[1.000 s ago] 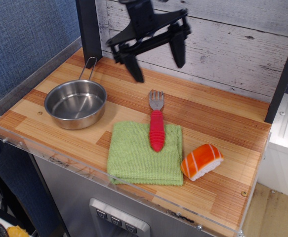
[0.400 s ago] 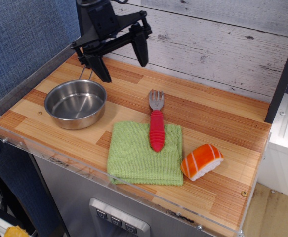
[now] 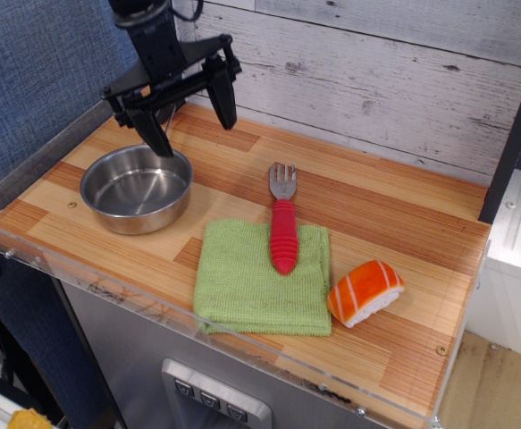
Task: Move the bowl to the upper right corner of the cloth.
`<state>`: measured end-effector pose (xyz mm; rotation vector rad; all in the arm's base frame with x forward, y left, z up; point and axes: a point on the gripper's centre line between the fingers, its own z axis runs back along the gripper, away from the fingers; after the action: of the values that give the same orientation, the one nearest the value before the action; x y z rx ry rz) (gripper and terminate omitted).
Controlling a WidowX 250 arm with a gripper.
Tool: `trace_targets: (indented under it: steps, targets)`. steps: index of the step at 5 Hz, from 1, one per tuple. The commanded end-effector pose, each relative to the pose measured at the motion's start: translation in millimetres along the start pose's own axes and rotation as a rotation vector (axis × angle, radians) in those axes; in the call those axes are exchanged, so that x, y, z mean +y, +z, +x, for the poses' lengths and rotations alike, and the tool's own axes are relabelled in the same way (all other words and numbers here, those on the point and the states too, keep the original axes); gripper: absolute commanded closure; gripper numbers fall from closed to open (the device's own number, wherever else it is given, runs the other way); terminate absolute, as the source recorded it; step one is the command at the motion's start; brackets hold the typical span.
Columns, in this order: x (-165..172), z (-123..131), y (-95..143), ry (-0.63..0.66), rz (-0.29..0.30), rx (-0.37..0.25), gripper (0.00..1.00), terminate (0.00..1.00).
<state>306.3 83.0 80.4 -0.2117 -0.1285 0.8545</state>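
Note:
The shiny steel bowl (image 3: 137, 189) sits on the wooden counter at the left, empty; its wire handle is hidden behind my gripper. The light green cloth (image 3: 260, 277) lies flat at the front middle, to the right of the bowl. My black gripper (image 3: 191, 121) hangs open above the bowl's far right rim. One finger (image 3: 159, 134) is over the back rim and the other (image 3: 222, 100) is outside it to the right. It holds nothing.
A fork with a red handle (image 3: 282, 223) lies with its handle on the cloth's upper right part. A toy salmon sushi (image 3: 365, 291) sits right of the cloth. A white plank wall stands behind, a dark post (image 3: 513, 125) at the right, and a clear acrylic lip runs along the front edge.
My gripper has moved left and down from above the counter's middle to just above the bowl's far rim. It stayed open. The bowl, cloth, fork and sushi have not moved.

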Motion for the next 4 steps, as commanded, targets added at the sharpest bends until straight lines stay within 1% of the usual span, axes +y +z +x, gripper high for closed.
trace_targets:
  steps: [1,3,4]
  targets:
    - [10,7,-15,0.01,0.045,-0.013,0.0,0.0]
    - [20,9,-41,0.015,0.101,0.027,0.0,0.0]
    - [20,9,-50,0.002,0.132,0.03,0.0,0.0]
